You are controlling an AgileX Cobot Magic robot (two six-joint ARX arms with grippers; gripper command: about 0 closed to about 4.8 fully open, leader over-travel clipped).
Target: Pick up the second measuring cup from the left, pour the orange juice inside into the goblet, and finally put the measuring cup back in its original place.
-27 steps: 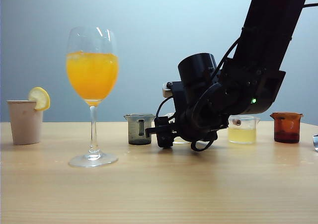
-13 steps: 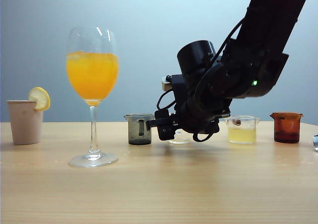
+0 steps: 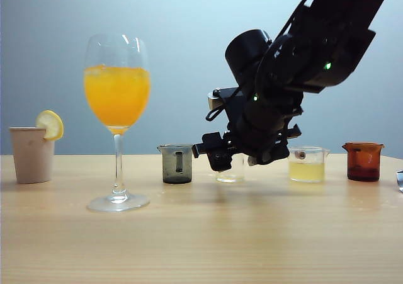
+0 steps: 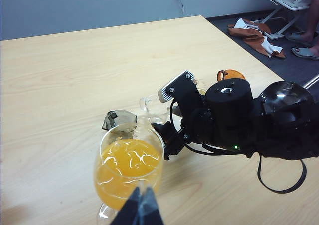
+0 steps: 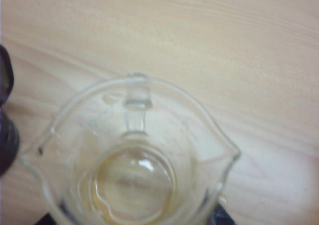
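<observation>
Second measuring cup (image 3: 230,169) stands free between fingers of open, empty right gripper (image 3: 214,150).

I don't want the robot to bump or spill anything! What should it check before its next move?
1. Orange juice is in the goblet: ok.
2. Second measuring cup is empty apart from a thin film: ok.
3. That cup stands upright on the table, between the grey cup and the yellow-liquid cup: ok.
4. Right gripper is open and off the cup, fingers still on either side of it: ok.
5. Left gripper, shut, has room beside the goblet: cannot tell.
</observation>
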